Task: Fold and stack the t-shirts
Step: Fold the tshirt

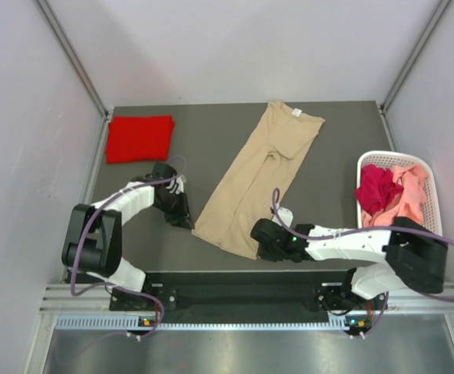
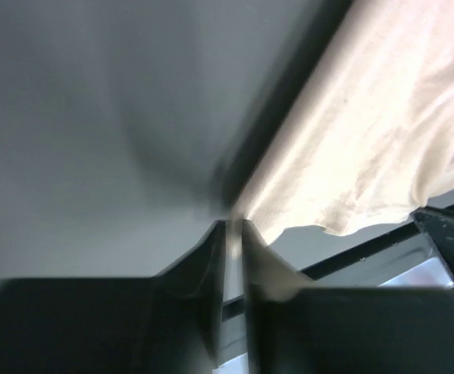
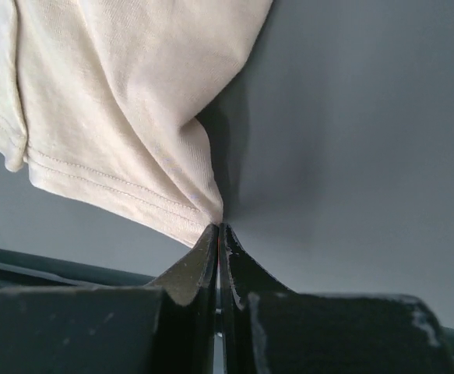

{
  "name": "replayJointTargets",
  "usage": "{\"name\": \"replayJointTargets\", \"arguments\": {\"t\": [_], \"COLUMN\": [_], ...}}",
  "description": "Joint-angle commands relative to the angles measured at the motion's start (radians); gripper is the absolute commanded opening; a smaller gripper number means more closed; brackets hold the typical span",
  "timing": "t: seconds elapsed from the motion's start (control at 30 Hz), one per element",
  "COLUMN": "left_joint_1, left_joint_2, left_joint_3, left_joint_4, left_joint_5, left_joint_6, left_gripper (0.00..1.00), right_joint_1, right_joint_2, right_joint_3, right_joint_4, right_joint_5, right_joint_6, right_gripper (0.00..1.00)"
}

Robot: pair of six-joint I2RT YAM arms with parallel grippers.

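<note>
Right gripper (image 3: 220, 227) clenched on tan shirt (image 3: 117, 101) hem corner; left gripper (image 2: 234, 224) pinches the opposite corner, thinly. Shirt lies stretched across the table (image 1: 211, 140). Risk: shallow bite slips on lifting, fold goes skewed

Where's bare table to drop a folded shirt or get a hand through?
Two free patches of table: the far strip between the red t-shirt and the tan t-shirt; and right of centre, between the tan t-shirt and the basket. Crowded: the near edge, where left tool and right tool pinch the tan hem. Basket is full.
</note>
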Motion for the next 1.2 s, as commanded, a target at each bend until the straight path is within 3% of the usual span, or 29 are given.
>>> {"name": "replayJointTargets", "arguments": {"t": [0.0, 0.07, 0.17, 0.2, 0.47, 0.7, 0.8, 0.83, 0.93, 1.03, 1.17], "left_joint_1": [-0.085, -0.135, -0.141, -0.142, -0.224, -0.247, -0.259, -0.259, -0.261, -0.261, -0.261], "left_joint_2": [-0.132, -0.186, -0.287, -0.298, -0.38, -0.317, -0.274, -0.266, -0.245, -0.231, -0.208], "left_joint_3": [-0.072, -0.08, -0.091, -0.083, -0.138, -0.21, -0.213, -0.218, -0.224, -0.223, -0.238], "left_joint_4": [0.044, 0.032, 0.036, 0.015, 0.133, 0.203, 0.223, 0.233, 0.25, 0.248, 0.279], "left_joint_5": [0.079, 0.008, 0.031, 0.014, 0.106, 0.117, 0.092, 0.092, 0.088, 0.063, 0.074], "left_joint_6": [-0.076, -0.14, -0.201, -0.212, -0.252, -0.226, -0.215, -0.214, -0.215, -0.208, -0.209], "left_gripper": [0.23, 0.32, 0.37, 0.43, 0.44, 0.45, 0.45, 0.45, 0.45, 0.45, 0.44], "right_joint_1": [-0.005, -0.005, -0.005, -0.003, -0.005, -0.005, -0.005, -0.005, -0.005, -0.005, -0.003], "right_joint_2": [-0.115, -0.179, -0.256, -0.274, -0.37, -0.356, -0.348, -0.348, -0.356, -0.376, -0.397], "right_joint_3": [-0.053, -0.11, -0.182, -0.194, -0.23, -0.227, -0.222, -0.221, -0.228, -0.25, -0.279], "right_joint_4": [-0.072, -0.089, -0.115, -0.12, -0.164, -0.138, -0.118, -0.114, -0.104, -0.1, -0.071], "right_joint_5": [0.058, 0.054, 0.035, 0.034, 0.003, -0.009, -0.015, -0.018, -0.027, -0.031, -0.029], "right_joint_6": [-0.08, -0.076, -0.065, -0.068, -0.12, -0.146, -0.142, -0.133, -0.099, -0.052, -0.004], "right_gripper": [0.0, 0.0, 0.0, 0.0, 0.0, 0.01, 0.07, 0.17, 0.29, 0.35, 0.36]}}
